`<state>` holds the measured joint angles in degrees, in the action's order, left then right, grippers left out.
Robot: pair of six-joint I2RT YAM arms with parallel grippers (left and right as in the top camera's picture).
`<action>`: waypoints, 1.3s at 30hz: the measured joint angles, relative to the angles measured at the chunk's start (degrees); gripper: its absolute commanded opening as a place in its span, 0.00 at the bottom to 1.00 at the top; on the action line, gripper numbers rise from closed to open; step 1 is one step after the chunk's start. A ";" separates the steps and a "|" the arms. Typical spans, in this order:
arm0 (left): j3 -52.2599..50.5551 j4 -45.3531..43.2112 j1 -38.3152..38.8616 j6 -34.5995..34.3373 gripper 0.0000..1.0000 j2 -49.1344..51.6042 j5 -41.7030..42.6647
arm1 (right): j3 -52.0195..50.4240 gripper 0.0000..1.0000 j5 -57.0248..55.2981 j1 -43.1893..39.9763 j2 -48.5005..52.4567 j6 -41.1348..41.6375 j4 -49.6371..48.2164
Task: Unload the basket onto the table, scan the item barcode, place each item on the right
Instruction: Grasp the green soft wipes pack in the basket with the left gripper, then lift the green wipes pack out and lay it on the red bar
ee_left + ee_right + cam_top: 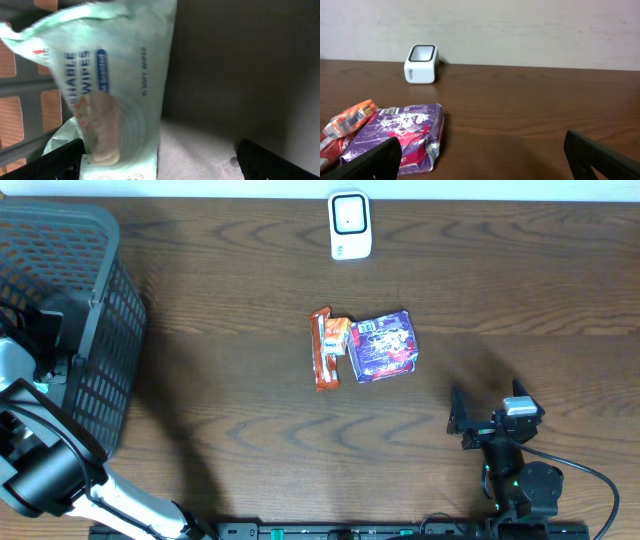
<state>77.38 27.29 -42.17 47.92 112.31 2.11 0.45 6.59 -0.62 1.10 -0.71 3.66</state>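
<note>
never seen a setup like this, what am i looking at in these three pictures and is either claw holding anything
These are two robot arms at a wooden table, each ending in a two-finger gripper. One picture looks down from above; the other two come from small cameras on each wrist, so the dark shapes at their bottom corners are the gripper's own fingers.

From above, a white barcode scanner stands at the far edge. Mid-table lie an orange snack packet and a purple packet, side by side. A dark mesh basket sits at the left.

The left gripper is reaching into that basket, jaws open, close to a pale green pack of wipes; it grips nothing yet. The right gripper hangs open near the purple packet, empty.
</note>
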 measured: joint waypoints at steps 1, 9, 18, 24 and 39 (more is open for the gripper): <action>0.00 0.00 0.00 0.09 0.84 0.11 0.39 | 0.00 0.99 0.00 0.00 0.00 0.00 0.00; 0.02 -0.07 -0.04 0.09 0.22 0.90 1.01 | 0.00 0.99 0.00 0.00 0.00 0.00 0.00; 0.63 1.49 -0.04 -2.12 0.07 0.83 1.14 | 0.00 0.99 0.00 0.00 0.00 0.00 0.00; 0.63 2.80 0.02 -7.43 0.07 0.04 2.78 | 0.00 0.99 0.00 0.00 0.00 0.00 0.00; 0.35 -8.26 0.85 -21.79 0.07 -20.63 23.45 | 0.00 0.99 0.00 0.00 0.00 0.00 -0.02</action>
<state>77.73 19.03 -41.32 26.13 91.68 25.56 0.45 6.59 -0.62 1.10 -0.71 3.64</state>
